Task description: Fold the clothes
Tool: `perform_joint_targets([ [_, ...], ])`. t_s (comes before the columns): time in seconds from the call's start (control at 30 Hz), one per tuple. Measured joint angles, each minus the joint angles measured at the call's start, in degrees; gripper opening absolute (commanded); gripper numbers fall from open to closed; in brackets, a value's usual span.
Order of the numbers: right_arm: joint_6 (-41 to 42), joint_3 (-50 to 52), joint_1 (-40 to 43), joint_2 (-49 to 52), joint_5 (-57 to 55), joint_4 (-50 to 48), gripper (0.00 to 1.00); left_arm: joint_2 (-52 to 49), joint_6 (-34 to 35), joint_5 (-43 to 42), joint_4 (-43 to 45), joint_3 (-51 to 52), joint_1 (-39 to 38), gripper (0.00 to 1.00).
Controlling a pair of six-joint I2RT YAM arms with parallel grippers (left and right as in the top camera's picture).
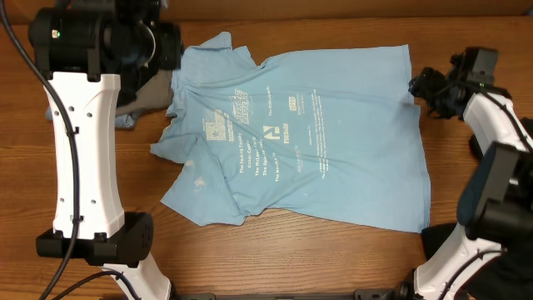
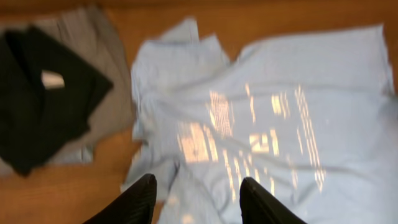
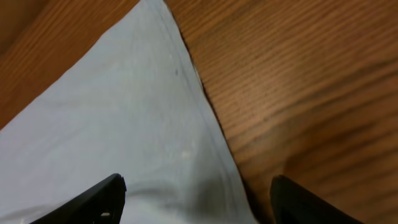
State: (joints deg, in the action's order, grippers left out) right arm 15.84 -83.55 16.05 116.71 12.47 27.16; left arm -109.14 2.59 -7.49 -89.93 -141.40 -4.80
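A light sky-blue T-shirt [image 1: 291,133] with white lettering lies spread and wrinkled across the table, collar end to the left. In the left wrist view my left gripper [image 2: 196,188] hovers open above the T-shirt [image 2: 280,112] near its sleeve, with nothing between the fingers. My right gripper [image 1: 418,85] is at the shirt's bottom hem, short of the far right corner. In the right wrist view it [image 3: 199,190] stands open and straddles the hemmed edge, gripping nothing. The overhead view hides the left jaws under the arm.
A black garment [image 2: 43,99] lies on a grey one [image 2: 109,74] left of the T-shirt; the grey one [image 1: 148,96] peeks out under the left arm [image 1: 83,133]. Bare wood [image 3: 298,81] lies right of the shirt corner.
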Motion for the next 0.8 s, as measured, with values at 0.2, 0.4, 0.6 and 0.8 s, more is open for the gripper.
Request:
perform_joint_targets([
  [0.2,-1.53,-1.7,-0.04,4.96,-0.72,-2.19,0.77,-0.5,0.0,0.02,-4.24,0.04,-0.87,0.46],
  [0.4,-2.36,-2.38,-1.14,7.87,-0.68,-3.1,0.76,-0.5,0.0,0.02,-4.22,0.04,-1.25,0.46],
  [0.6,-3.34,-3.02,-4.35,8.98,-0.96,-3.28,0.31,-0.5,0.0,0.02,-4.22,0.04,-1.22,0.46],
  [0.8,-2.25,-3.39,-6.1,9.92,-5.64,-3.87,0.04,-0.5,0.0,0.02,-4.31,0.04,-1.22,0.47],
])
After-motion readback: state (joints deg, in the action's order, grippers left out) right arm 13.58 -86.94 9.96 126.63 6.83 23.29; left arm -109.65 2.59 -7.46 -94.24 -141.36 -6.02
